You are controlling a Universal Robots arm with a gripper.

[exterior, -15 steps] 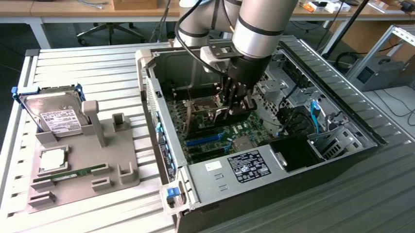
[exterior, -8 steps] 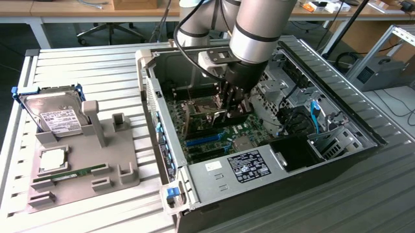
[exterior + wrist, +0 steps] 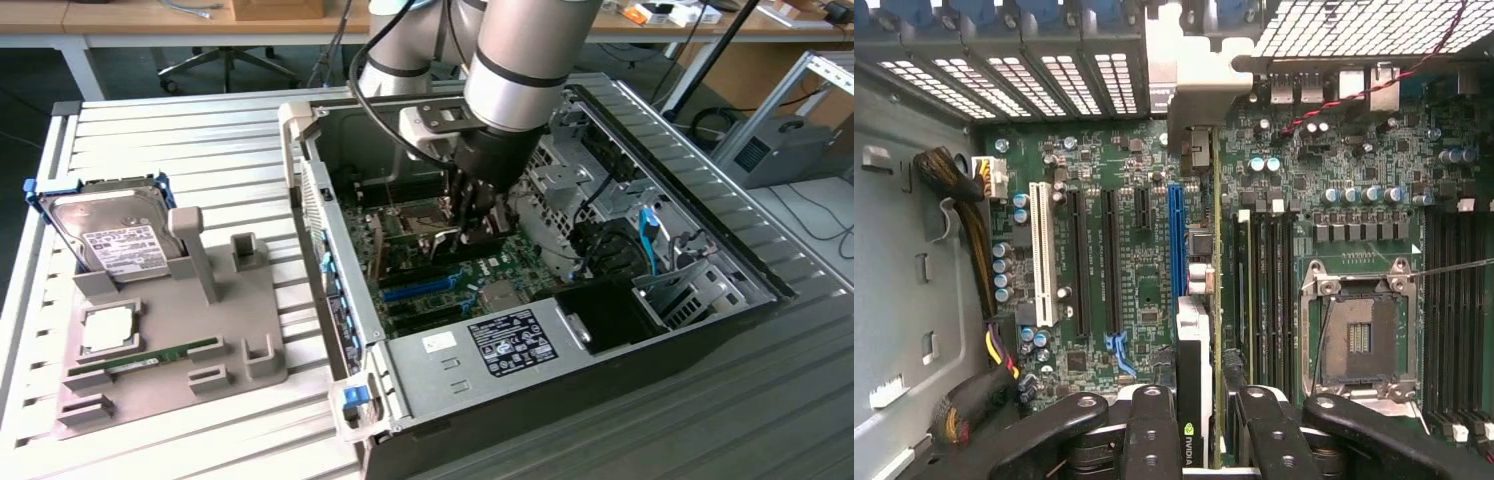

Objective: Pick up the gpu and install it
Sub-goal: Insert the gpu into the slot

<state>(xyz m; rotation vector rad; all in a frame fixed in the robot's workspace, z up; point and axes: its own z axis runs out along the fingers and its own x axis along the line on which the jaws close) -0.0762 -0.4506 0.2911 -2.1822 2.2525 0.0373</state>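
The gripper (image 3: 1209,440) is closed on the gpu (image 3: 1192,340). The card stands on edge between the two fingers (image 3: 1154,430), held near one end. In the exterior view the gripper (image 3: 470,225) reaches down into the open case (image 3: 441,400), low over the board.

The card's long axis runs straight out from the fingers toward the case's rear wall, with its bracket end farthest from the gripper. That axis is parallel to the blue slot (image 3: 1176,240), which lies just beside the card's edge line, on the side of the white slot (image 3: 1039,250). The empty CPU socket (image 3: 1362,340) lies on the card's other side. I cannot tell whether the card's lower edge touches the board.

Counted:
- Arm, gripper and gpu: one each.
- Slots: one blue, one white, and two long black ones between them.
- Outside the case, well apart from the gripper: one hard drive (image 3: 114,240) and one memory stick (image 3: 140,358).
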